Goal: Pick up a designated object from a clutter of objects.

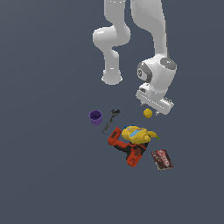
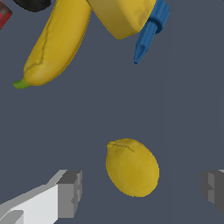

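tool (image 2: 140, 188) jaws wide | yellow fruit (image 2: 132, 167) btwn fingers, untouched

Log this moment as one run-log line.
phase: pre-grasp | gripper: open, fingers astride lemon | lemon: on floor, ungrasped | banana: apart

Both renders are evenly and softly lit, with no glare and hardly any cast shadow on the dark grey bench (image 1: 43, 175). Edges are slightly coarse in the wrist view; no blur or edge distortion is seen.

one lemon (image 1: 148, 113), one banana (image 2: 54, 41), one purple cup (image 1: 96, 117), one wrench (image 1: 111, 120), one drill (image 1: 126, 148), one yellow bottle (image 1: 134, 133), one red box (image 1: 162, 159)
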